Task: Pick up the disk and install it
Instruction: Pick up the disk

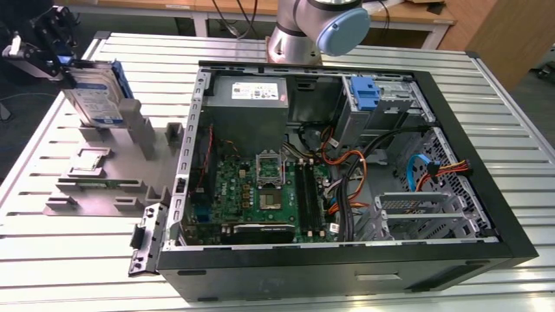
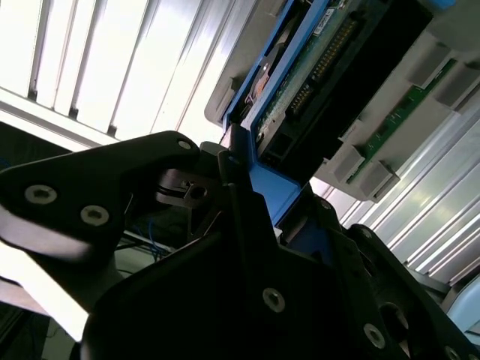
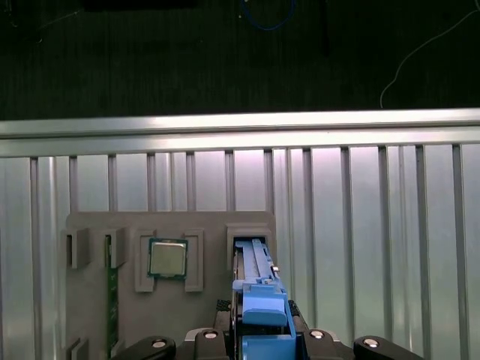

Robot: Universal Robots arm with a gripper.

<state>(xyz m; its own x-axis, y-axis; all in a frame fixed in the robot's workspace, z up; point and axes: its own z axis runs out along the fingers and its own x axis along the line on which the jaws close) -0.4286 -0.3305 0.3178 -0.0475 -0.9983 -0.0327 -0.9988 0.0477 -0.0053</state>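
Observation:
The disk (image 1: 91,96), a silver drive with a white-and-blue label and a blue rail frame, stands on edge at the exterior view's far left. Its lower end sits at a slot of the grey parts holder (image 1: 95,198); I cannot tell whether it is clear of the slot. My gripper (image 1: 67,68) is shut on the disk's upper end. In the first wrist view the blue rail (image 3: 259,300) runs from between my fingers down to the holder's slot (image 3: 251,244). The second wrist view shows the disk's connector end (image 2: 315,82) just beyond my gripper (image 2: 247,187).
An open computer case (image 1: 511,247) lies to the exterior view's right, with a blue bracket (image 1: 366,94) in its drive bay. The holder also carries a square processor chip (image 3: 167,259) and a green memory stick (image 3: 111,300). The arm's base (image 1: 312,26) stands behind the case on the slatted metal table (image 1: 52,260).

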